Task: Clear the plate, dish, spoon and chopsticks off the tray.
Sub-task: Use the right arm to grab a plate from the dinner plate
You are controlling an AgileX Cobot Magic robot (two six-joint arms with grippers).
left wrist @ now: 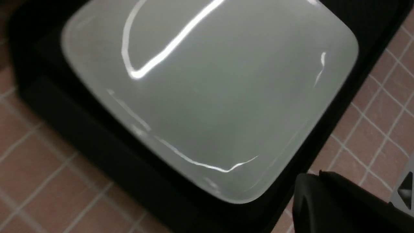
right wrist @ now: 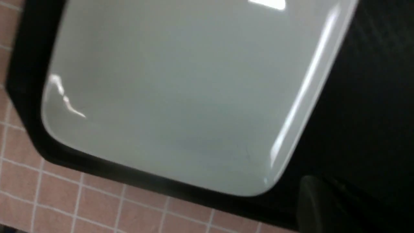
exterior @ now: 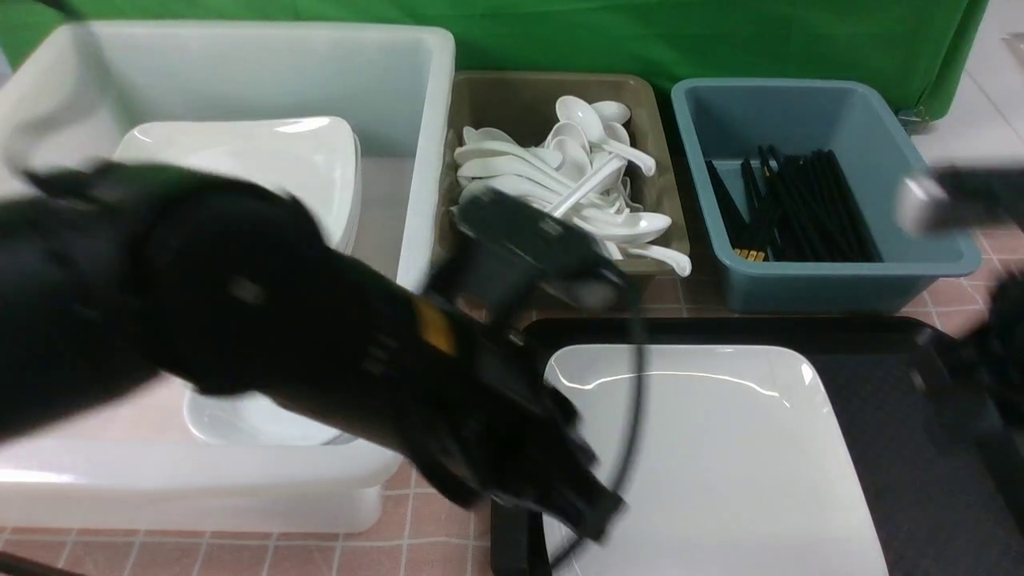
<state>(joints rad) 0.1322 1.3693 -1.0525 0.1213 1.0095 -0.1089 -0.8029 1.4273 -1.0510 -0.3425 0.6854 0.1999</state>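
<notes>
The large white square plate [exterior: 704, 456] lies on the left part of the black tray [exterior: 904, 448]. It also fills the left wrist view [left wrist: 207, 97] and the right wrist view [right wrist: 181, 90]. A small white rounded dish [exterior: 256, 420] lies in the near part of the white tub, partly hidden by my left arm. No spoon or chopsticks show on the tray. My blurred left gripper [exterior: 588, 504] hangs at the tray's near left corner, beside the plate. Only one dark finger [left wrist: 323, 200] shows. My blurred right arm [exterior: 988, 352] is over the tray's right side, its finger [right wrist: 323, 207] dark against the tray.
A white tub [exterior: 416, 160] at the left holds a stack of square plates [exterior: 264, 156]. An olive bin [exterior: 512, 104] behind the tray holds several white spoons [exterior: 560, 176]. A blue bin [exterior: 848, 280] at the back right holds several black chopsticks [exterior: 800, 208]. The table top is pink tile.
</notes>
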